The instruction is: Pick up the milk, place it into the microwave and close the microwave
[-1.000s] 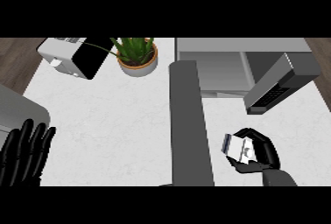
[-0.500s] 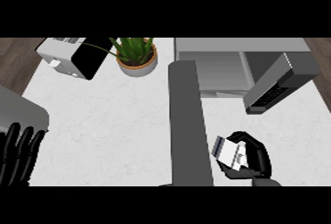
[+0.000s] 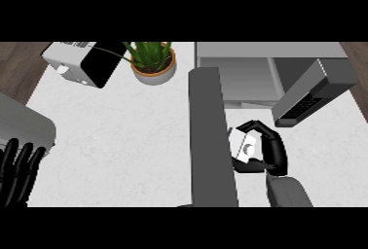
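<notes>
While right hand fingers curl round milk, left hand rests open

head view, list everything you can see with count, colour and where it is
counter: 1, white speckled, fills most of the view
microwave: 1, grey, top right, cavity open
microwave door: 1, grey, swung open, runs from centre down to the lower edge
milk carton: 1, white, right of centre, held in the right hand
potted plant: 1, green leaves in a tan pot, top centre
toaster-like appliance: 1, white and black, top left
grey object: 1, grey, left edge, only partly seen
right hand: 1, black, curled round the milk carton
left hand: 1, black, lower left edge, open, resting
</notes>
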You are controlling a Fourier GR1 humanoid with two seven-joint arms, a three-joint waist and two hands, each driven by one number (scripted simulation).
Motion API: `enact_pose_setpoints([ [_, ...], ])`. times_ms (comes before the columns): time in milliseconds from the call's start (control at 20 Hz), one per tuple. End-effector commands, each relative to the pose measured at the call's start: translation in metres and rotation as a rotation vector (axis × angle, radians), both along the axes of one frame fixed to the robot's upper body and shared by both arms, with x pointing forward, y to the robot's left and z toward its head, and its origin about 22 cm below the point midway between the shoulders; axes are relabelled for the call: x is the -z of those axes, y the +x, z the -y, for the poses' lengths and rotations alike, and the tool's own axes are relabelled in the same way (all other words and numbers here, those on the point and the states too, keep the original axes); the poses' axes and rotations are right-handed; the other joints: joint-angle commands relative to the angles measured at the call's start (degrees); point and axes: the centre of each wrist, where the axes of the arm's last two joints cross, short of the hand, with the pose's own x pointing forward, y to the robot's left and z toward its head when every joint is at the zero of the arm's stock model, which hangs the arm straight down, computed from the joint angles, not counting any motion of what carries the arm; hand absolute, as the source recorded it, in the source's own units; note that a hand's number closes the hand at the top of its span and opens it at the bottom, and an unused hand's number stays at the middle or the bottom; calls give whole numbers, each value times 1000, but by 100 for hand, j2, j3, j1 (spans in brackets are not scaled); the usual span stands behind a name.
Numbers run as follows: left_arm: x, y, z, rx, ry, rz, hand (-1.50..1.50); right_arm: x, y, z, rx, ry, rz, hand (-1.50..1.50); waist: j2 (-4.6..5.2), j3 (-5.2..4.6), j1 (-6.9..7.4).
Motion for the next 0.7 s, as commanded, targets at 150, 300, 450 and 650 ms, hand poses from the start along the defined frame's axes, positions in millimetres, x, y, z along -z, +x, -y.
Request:
enact_pose_setpoints([
  [150, -4, 14, -7, -1, 9, -3, -150, -27, 56, -20, 139, -128, -61, 150, 25, 5, 32],
  [300, -5, 8, -16, 14, -8, -11, -150, -43, 84, -16, 164, -177, -89, 150, 28, 5, 72],
  [450, 11, 20, -10, 20, -5, -10, -150, -43, 103, 10, 214, -206, -104, 150, 68, 9, 142],
  [650, 3, 10, 3, 34, 1, -2, -150, -70, 131, 11, 252, -237, -111, 150, 91, 14, 227],
])
